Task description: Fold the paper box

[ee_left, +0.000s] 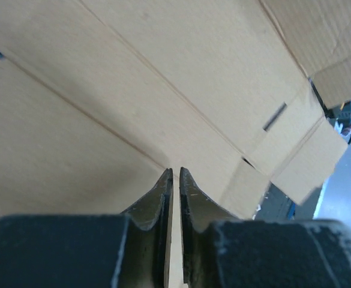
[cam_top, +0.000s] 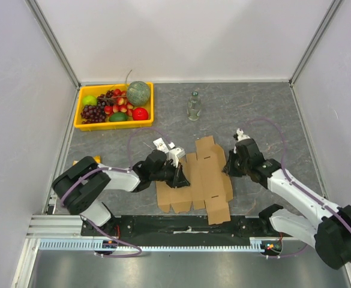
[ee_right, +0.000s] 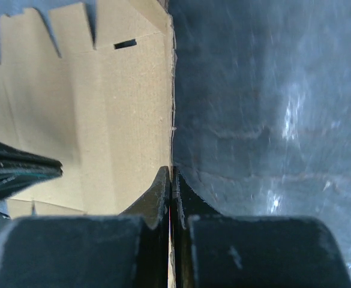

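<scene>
The paper box (cam_top: 202,180) is a flat brown die-cut cardboard sheet with flaps, lying near the table's front between the two arms. My left gripper (cam_top: 180,177) is shut over the middle of the sheet; in the left wrist view the cardboard (ee_left: 163,90) fills the frame and a crease in it runs to my fingertips (ee_left: 176,174). My right gripper (cam_top: 228,167) is shut on the sheet's right edge; in the right wrist view the cardboard (ee_right: 91,102) lies left of my gripper (ee_right: 172,174), with the edge pinched between the fingers.
A yellow tray (cam_top: 79,114) of fruit stands at the back left. A small clear bottle (cam_top: 193,106) stands behind the sheet. The dark grey table (cam_top: 271,114) ends at a metal rail near the arm bases. White walls enclose the sides.
</scene>
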Controlling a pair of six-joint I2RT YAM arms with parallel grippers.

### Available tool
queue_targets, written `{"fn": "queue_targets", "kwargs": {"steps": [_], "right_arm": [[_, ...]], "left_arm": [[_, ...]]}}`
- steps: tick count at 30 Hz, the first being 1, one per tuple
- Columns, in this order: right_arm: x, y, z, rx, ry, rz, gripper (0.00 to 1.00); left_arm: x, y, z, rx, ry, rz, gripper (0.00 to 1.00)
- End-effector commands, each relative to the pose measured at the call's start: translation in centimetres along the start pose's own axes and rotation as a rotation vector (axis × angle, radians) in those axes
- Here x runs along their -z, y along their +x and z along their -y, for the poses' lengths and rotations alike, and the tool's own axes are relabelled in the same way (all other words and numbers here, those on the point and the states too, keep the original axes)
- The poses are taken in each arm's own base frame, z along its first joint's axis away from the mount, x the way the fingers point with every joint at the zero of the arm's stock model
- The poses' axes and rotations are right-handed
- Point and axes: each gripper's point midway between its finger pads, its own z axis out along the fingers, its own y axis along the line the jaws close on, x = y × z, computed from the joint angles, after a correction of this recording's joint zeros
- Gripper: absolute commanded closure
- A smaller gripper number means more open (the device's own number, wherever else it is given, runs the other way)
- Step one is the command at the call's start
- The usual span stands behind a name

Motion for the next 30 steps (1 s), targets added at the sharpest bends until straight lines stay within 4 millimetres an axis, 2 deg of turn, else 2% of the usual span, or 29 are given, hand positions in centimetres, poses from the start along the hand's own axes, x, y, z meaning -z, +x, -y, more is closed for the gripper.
{"fn": "queue_targets", "kwargs": {"steps": [1,4,9,12,16,19,25,30], "right_arm": [[0.9,-4.6,-1.8,0.192,-0.001,0.039,1.0],[0.7,-5.5,-2.5,0.281,-0.009,0.007,1.0],[0.3,-6.7,-3.8,0.399,-0.049,-0.027,1.0],[0.4,-7.7,-4.5,0.451,-0.064,-0.031,1.0],[0.9,-8.0,-6.4,0.516,-0.155,-0.057,1.0],[1.1,-8.1,-6.9,0.56,-0.175,-0.07,1.0],[1.0,-8.8,-6.6,0.562,-0.1,-0.045,1.0],[1.2,-8.6,-5.9,0.673,0.01,0.003,1.0]], "left_arm": [[1.5,-3.3,1.5,0.028,0.017,0.158,0.86],[2.6,-5.0,1.8,0.027,0.004,0.226,0.82],[5.2,-7.5,0.8,0.016,-0.07,0.323,0.59],[7.6,-9.5,-0.5,0.027,-0.108,0.405,0.5],[10.2,-11.1,-3.2,0.061,-0.162,0.474,0.5],[11.1,-11.6,-4.8,0.085,-0.172,0.486,0.52],[11.0,-12.5,-6.6,0.087,-0.179,0.483,0.5],[11.2,-14.7,-7.9,0.096,-0.198,0.535,0.5]]}}
